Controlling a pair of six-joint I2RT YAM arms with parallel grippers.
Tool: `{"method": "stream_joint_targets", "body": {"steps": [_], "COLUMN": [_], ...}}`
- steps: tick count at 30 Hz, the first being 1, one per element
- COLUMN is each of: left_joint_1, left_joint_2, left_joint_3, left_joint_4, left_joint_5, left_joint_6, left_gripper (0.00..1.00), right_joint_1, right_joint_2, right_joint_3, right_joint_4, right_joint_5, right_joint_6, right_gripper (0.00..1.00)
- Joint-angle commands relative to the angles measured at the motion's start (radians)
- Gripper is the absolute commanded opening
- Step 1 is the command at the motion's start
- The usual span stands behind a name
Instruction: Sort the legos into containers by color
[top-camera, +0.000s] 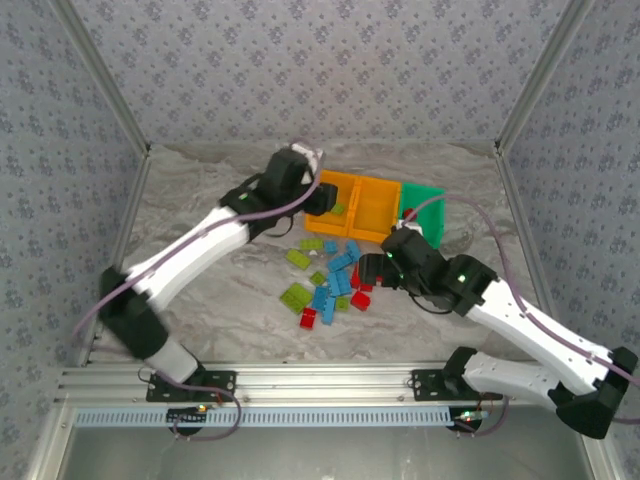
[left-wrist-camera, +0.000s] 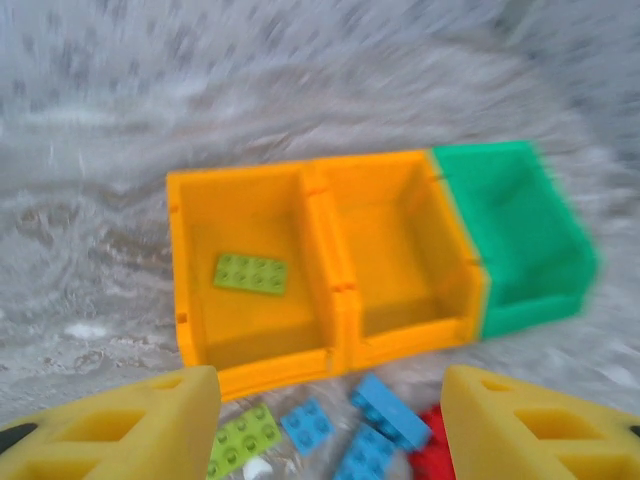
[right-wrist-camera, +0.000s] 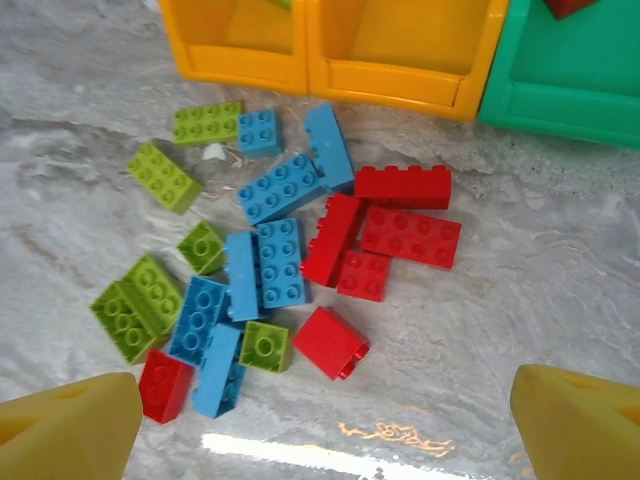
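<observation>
Three bins stand in a row: a left orange bin (left-wrist-camera: 182, 262) holding one lime green lego (left-wrist-camera: 250, 272), a bare middle orange bin (left-wrist-camera: 400, 345), and a green bin (left-wrist-camera: 520, 315) with a red piece (right-wrist-camera: 570, 6) at its edge. In front of them lies a loose pile of lime (right-wrist-camera: 163, 177), blue (right-wrist-camera: 280, 260) and red legos (right-wrist-camera: 410, 236). My left gripper (left-wrist-camera: 330, 420) hangs open above the near side of the orange bins, nothing between its fingers. My right gripper (right-wrist-camera: 325, 420) is open above the pile, over a red brick (right-wrist-camera: 331, 343).
The pile (top-camera: 330, 280) sits mid-table on the grey marbled surface (top-camera: 220, 290). Patterned walls and metal posts close in the back and sides. A rail (top-camera: 320, 385) runs along the near edge. Bare table lies left of the pile.
</observation>
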Motion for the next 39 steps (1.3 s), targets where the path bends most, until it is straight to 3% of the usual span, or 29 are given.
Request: {"method": "stream_joint_targets", "body": {"steps": [1, 5, 8, 15, 24, 28, 35, 39], "left_joint_1": [-0.061, -0.086, -0.091, -0.091, -0.091, -0.091, -0.084, -0.080], "left_joint_2": [-0.228, -0.463, -0.594, -0.840, -0.866, -0.862, -0.863, -0.861], "left_joint_3": [-0.118, -0.228, -0.315, -0.559, -0.653, -0.678, -0.686, -0.685], "left_joint_4": [-0.032, -0.225, -0.396, -0.354, -0.282, -0.276, -0.276, -0.275], "left_joint_5": [0.002, 0.087, 0.170, 0.147, 0.132, 0.131, 0.117, 0.117], "left_joint_6": [0.167, 0.323, 0.483, 0.576, 0.552, 0.555, 0.561, 0.561], "left_gripper": [0.62, 0.75, 0.83, 0.98, 0.99, 0.99, 0.99, 0.99], "right_joint_1": [-0.024, -0.031, -0.043, -0.079, -0.118, -0.127, -0.129, -0.126], "right_joint_2": [0.095, 0.285, 0.447, 0.788, 1.021, 1.080, 1.097, 1.065], "right_joint_3": [0.025, 0.085, 0.155, 0.390, 0.528, 0.568, 0.566, 0.552], "right_joint_4": [0.048, 0.141, 0.189, 0.223, 0.206, 0.196, 0.184, 0.178], "right_joint_5": [-0.031, -0.107, -0.138, -0.118, -0.104, -0.127, -0.142, -0.138], "right_joint_6": [-0.068, -0.094, -0.121, -0.193, -0.214, -0.219, -0.195, -0.192], "right_gripper": [0.97, 0.93, 0.83, 0.71, 0.68, 0.53, 0.43, 0.32]}}
